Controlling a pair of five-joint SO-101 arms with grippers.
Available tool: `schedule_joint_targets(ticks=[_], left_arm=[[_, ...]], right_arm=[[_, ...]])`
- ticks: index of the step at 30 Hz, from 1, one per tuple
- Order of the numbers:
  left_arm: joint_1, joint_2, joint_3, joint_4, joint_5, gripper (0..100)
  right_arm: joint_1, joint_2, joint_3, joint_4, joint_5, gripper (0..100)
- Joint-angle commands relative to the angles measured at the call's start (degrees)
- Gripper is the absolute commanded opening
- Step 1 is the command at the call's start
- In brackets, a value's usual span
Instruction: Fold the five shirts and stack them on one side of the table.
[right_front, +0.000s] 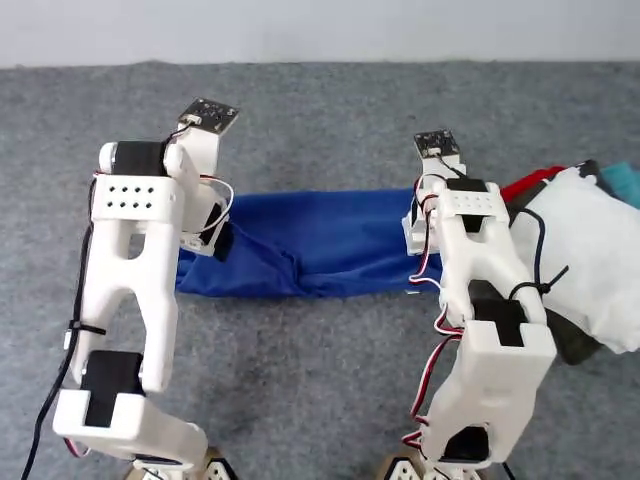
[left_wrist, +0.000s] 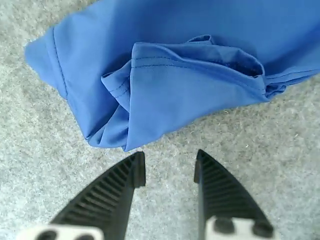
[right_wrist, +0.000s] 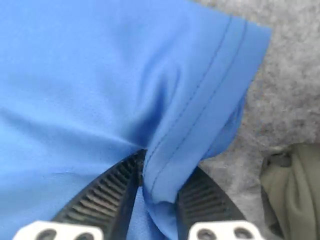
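Observation:
A blue shirt (right_front: 320, 240) lies folded into a long band across the grey table, between the two arms. My left gripper (right_front: 215, 240) is at the band's left end. In the left wrist view it (left_wrist: 170, 167) stands open over bare table, just short of a bunched corner of the blue shirt (left_wrist: 200, 75). My right gripper (right_front: 415, 235) is at the band's right end. The right wrist view shows it (right_wrist: 162, 172) shut on a stitched hem fold of the blue shirt (right_wrist: 75, 75), which hangs pinched between the black fingers.
A heap of unfolded shirts sits at the right edge: a white one (right_front: 590, 260) on top, red (right_front: 530, 183) and teal (right_front: 622, 180) behind, olive (right_front: 575, 340) underneath. The olive cloth (right_wrist: 290, 190) lies close beside my right gripper. Grey table (right_front: 300, 380) stretches in front.

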Motion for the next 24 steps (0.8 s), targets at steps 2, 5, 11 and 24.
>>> schedule_joint_targets(ticks=[2,5,11,24], left_arm=[[-0.35,-3.16,-0.13,1.14,-0.44,17],[-2.73,-3.25,-0.31,1.05,-0.44,17],[-11.25,-3.25,-0.31,1.05,-0.44,17],[-18.37,-3.25,-0.31,1.05,-0.53,17]], right_arm=[[-0.04,-3.30,-1.49,1.19,-0.53,6.7],[-0.40,-8.04,-1.49,4.09,-0.62,6.7],[-4.44,-17.27,-1.49,9.36,-0.62,6.7],[-26.07,-20.44,-5.80,10.15,-0.62,6.7]])
